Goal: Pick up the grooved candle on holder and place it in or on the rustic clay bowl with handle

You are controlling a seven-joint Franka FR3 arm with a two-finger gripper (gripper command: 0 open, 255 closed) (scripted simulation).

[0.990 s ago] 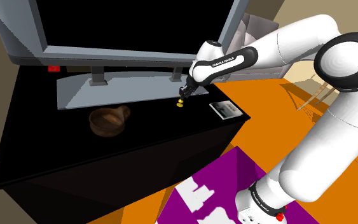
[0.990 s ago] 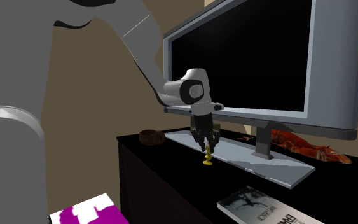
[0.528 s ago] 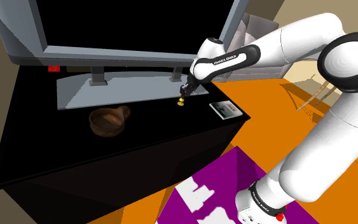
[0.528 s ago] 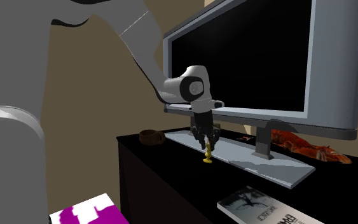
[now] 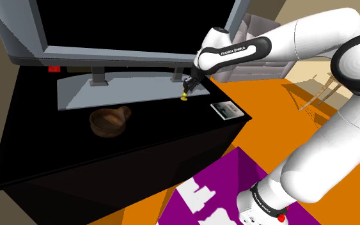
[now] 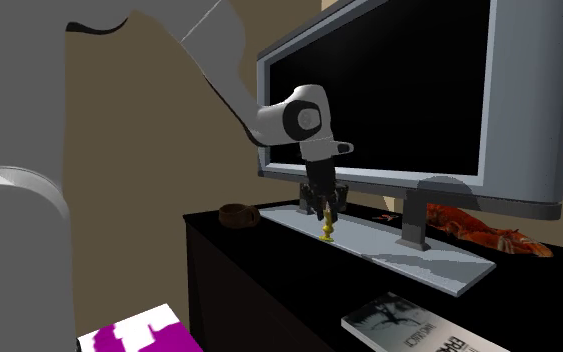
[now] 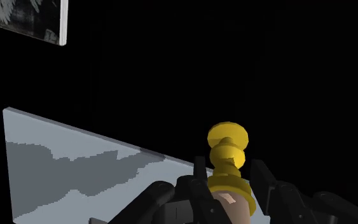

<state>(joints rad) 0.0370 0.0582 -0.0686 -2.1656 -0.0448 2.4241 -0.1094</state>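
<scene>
A small yellow grooved candle on its holder (image 5: 183, 97) hangs just above the black cabinet, clasped at its top by my black gripper (image 5: 187, 87). In the second exterior view the candle (image 6: 328, 233) dangles below the gripper (image 6: 325, 213), in front of the TV's grey base. In the wrist view the fingers (image 7: 199, 182) press on both sides of the candle (image 7: 228, 159), so the gripper (image 7: 229, 191) is shut on it. The brown clay bowl with handle (image 5: 108, 120) sits on the cabinet toward the shoulder view's left; the bowl (image 6: 237, 213) stands well apart from the gripper.
A large TV (image 5: 133, 25) stands on a grey base plate (image 5: 108, 93) just behind the candle. A book (image 5: 227, 110) lies at the cabinet's corner. A red object (image 6: 479, 232) lies behind the TV foot. The cabinet edge (image 5: 172, 137) drops to orange floor.
The gripper has risen and shifted slightly toward the TV, lifting the candle off the cabinet top. The bowl and book have not moved.
</scene>
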